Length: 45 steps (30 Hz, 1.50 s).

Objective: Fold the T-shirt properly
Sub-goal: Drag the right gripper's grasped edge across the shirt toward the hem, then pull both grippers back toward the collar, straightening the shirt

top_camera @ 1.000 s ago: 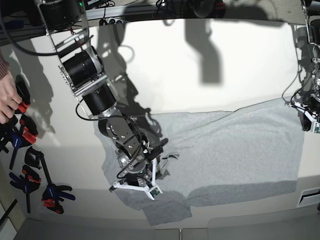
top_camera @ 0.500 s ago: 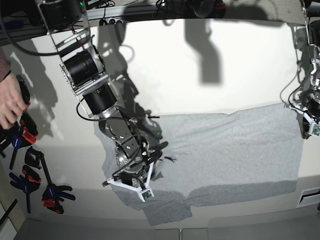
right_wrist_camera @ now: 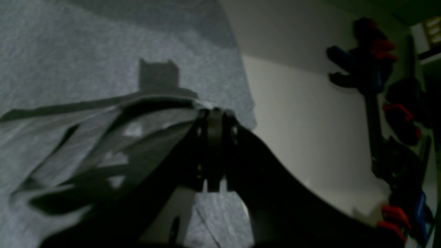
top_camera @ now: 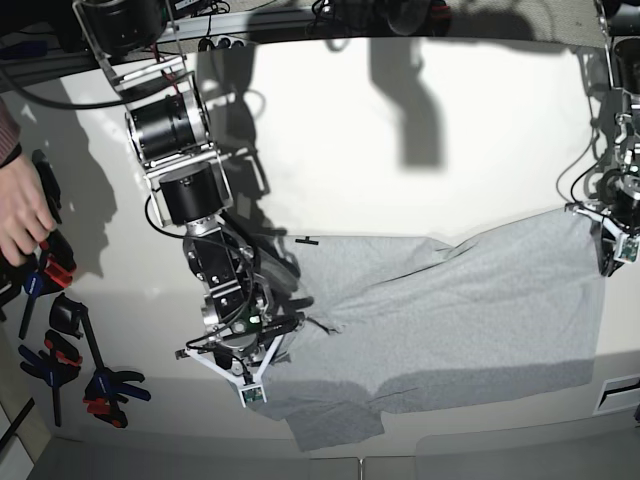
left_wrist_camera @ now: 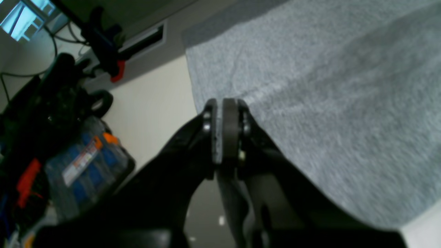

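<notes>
T-shirt (top_camera: 470, 310) was spread on the table (top_camera: 400, 150), pinched in both clamped grippers, right (right_wrist_camera: 213, 117) and left (left_wrist_camera: 224, 106); thin pinches could be lost, dropping an edge

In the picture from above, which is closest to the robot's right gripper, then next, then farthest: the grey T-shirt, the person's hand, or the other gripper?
From the right gripper:
1. T-shirt: nearest, its cloth pinched in the shut jaws.
2. Person's hand: next, at the picture's left edge by the clamps.
3. Left gripper: farthest, at the shirt's far right corner.
</notes>
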{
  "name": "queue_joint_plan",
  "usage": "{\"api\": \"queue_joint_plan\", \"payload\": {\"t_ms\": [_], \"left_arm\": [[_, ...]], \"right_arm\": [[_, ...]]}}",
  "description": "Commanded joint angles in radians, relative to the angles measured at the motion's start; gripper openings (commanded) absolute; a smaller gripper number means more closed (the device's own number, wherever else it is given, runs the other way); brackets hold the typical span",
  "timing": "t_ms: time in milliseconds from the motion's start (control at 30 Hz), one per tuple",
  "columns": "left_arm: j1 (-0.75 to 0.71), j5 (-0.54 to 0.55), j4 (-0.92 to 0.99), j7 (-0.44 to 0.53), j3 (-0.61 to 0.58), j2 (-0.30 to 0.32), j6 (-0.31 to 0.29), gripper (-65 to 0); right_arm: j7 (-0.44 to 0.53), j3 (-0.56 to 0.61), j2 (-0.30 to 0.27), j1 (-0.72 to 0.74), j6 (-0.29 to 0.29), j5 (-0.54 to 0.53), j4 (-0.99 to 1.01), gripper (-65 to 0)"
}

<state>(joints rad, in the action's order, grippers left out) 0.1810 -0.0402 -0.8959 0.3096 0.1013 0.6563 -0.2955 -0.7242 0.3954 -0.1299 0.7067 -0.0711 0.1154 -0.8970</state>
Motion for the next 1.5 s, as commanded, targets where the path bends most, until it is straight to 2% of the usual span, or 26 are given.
{"api": "queue_joint_plan", "payload": {"t_ms": [0, 167, 400, 467, 533, 600, 933, 1133, 1367, 1400, 1467], "left_arm": [[0.036, 0.002, -0.013, 0.022, 0.008, 0.026, 0.008, -65.0], [0.084, 0.003, -0.013, -0.026, -0.017, 0.031, 0.008, -65.0], [0.134, 0.003, -0.012, -0.021, -0.245, 0.065, 0.016, -65.0], [0.151, 0.003, -0.012, -0.021, -0.291, 0.064, 0.042, -65.0], [0.168, 0.003, -0.011, -0.026, -0.318, 0.064, 0.100, -65.0], [0.195, 0.003, 0.014, -0.031, -0.327, 0.064, 0.129, -65.0], [0.346, 0.008, 0.293, -0.013, -0.327, 0.064, 0.131, -65.0], [0.316, 0.074, 0.307, 0.098, -0.327, 0.056, 0.127, -65.0], [0.318, 0.075, 0.307, 0.104, -0.327, 0.043, 0.128, -65.0], [0.318, 0.074, 0.307, 0.104, -0.327, 0.042, 0.128, -65.0], [0.318, 0.074, 0.307, 0.104, -0.327, 0.042, 0.128, -65.0]], "right_arm": [[0.027, -0.003, 0.003, 0.040, 0.013, 0.000, -0.014, -65.0], [0.033, -0.003, 0.005, 0.040, 0.056, -0.012, -0.014, -65.0], [0.045, -0.003, 0.014, 0.040, 0.072, -0.011, -0.014, -65.0], [0.046, -0.003, 0.019, 0.040, 0.072, -0.012, -0.014, -65.0], [0.048, -0.003, 0.023, 0.040, 0.072, -0.012, -0.014, -65.0], [0.055, -0.003, 0.022, 0.041, 0.072, -0.011, -0.014, -65.0], [0.085, -0.003, 0.022, 0.041, 0.072, -0.012, -0.014, -65.0], [0.122, -0.003, 0.022, 0.041, 0.072, -0.012, -0.014, -65.0], [0.159, -0.003, 0.022, 0.041, 0.072, -0.012, -0.014, -65.0], [0.173, -0.003, 0.022, 0.041, 0.072, -0.011, -0.014, -62.7], [0.210, -0.003, 0.022, 0.041, 0.072, -0.011, -0.014, -47.1]]}}
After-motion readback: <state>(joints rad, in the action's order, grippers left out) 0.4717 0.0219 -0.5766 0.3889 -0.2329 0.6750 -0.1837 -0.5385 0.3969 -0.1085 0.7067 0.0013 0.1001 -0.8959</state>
